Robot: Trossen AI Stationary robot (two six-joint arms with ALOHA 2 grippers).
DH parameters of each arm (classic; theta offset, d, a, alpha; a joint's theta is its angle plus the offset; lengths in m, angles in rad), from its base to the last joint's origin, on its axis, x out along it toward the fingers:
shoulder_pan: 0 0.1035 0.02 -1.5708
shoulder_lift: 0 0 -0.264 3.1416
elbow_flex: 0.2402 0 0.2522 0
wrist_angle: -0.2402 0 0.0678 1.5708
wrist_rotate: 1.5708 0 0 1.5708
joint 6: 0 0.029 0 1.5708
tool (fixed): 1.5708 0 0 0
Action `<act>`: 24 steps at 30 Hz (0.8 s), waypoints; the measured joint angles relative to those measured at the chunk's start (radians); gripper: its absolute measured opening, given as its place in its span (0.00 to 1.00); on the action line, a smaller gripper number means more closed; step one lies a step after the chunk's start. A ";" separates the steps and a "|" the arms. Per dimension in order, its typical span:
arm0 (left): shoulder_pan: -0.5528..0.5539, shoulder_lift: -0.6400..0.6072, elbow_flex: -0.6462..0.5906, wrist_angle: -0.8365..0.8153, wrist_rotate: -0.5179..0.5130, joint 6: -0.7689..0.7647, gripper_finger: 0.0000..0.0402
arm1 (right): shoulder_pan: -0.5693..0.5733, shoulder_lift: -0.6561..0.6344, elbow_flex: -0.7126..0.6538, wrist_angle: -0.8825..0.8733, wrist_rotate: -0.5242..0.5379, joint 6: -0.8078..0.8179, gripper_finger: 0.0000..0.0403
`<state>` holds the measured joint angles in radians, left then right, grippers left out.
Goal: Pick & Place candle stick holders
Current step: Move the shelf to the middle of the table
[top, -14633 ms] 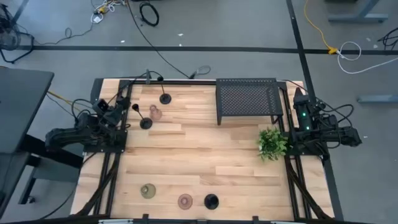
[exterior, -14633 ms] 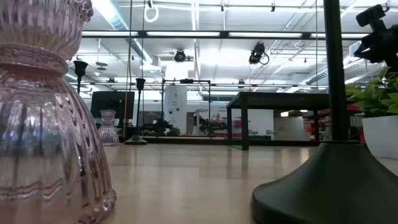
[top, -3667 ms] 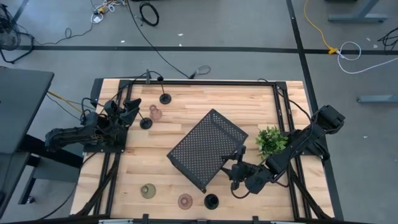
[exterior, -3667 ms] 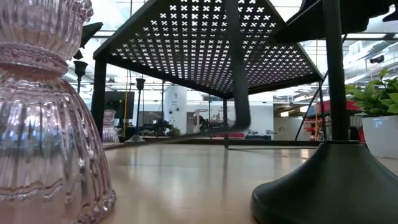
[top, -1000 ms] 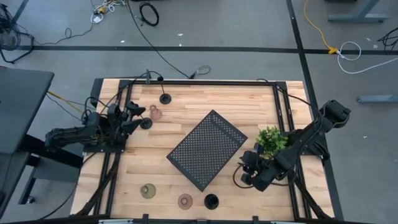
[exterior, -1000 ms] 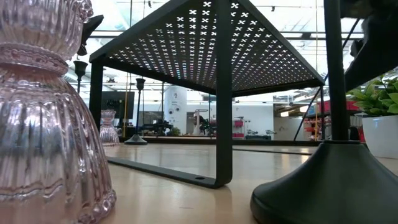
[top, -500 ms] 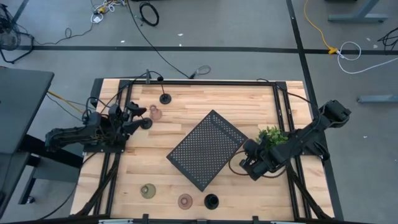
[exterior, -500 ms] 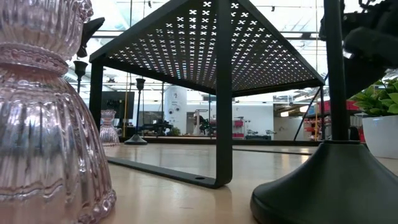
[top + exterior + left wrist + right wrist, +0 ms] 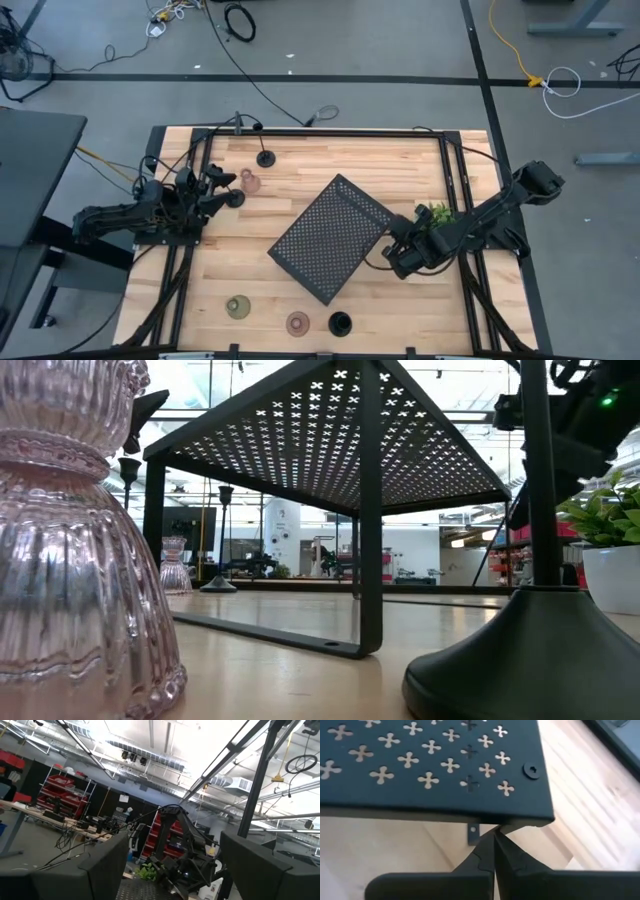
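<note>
Right tool (image 9: 494, 851) clenched, pressed to tray (image 9: 330, 238) corner: nudge slowly, keeping clear of plant (image 9: 432, 215). Left tool (image 9: 218, 183) released.

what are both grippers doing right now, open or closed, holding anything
Left gripper: open, holding nothing, by the back-left holders.
Right gripper: shut, empty, fingertips at the black perforated tray corner.
</note>
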<state>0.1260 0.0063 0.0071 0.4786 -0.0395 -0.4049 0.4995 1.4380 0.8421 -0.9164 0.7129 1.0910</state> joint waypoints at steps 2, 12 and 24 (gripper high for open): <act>0.000 0.000 0.000 0.000 0.000 0.000 0.78 | -0.016 0.000 0.000 0.000 0.013 -0.022 0.00; 0.000 0.000 0.000 -0.006 0.000 0.000 0.78 | -0.114 0.000 0.000 0.058 0.058 -0.146 0.00; 0.000 0.000 0.000 -0.054 0.000 -0.001 0.78 | -0.277 0.000 0.000 0.212 0.054 -0.395 0.00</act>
<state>0.1260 0.0062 0.0071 0.4244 -0.0390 -0.4054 0.2226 1.4380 0.8421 -0.7046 0.7666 0.6956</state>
